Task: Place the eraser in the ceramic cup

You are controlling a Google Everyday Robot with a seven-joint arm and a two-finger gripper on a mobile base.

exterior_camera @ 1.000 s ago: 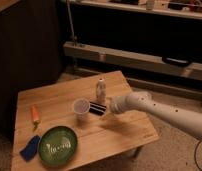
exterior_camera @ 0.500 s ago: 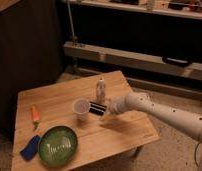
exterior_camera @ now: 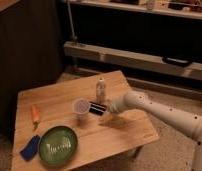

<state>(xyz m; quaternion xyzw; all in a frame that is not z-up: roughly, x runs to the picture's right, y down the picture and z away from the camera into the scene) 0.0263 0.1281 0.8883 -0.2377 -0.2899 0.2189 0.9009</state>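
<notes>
The hand [exterior_camera: 107,106], open at the eraser [exterior_camera: 97,107], has barely shifted in the last second and is just beside the ceramic cup [exterior_camera: 81,106] over the counter [exterior_camera: 119,135], so the carry over the rim and the release are still ahead.

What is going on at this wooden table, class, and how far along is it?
A one-armed robot reaches over the table from the right. Its gripper is at the black striped eraser, just right of the ceramic cup and in front of the white bottle. The eraser is not in the cup yet.
</notes>
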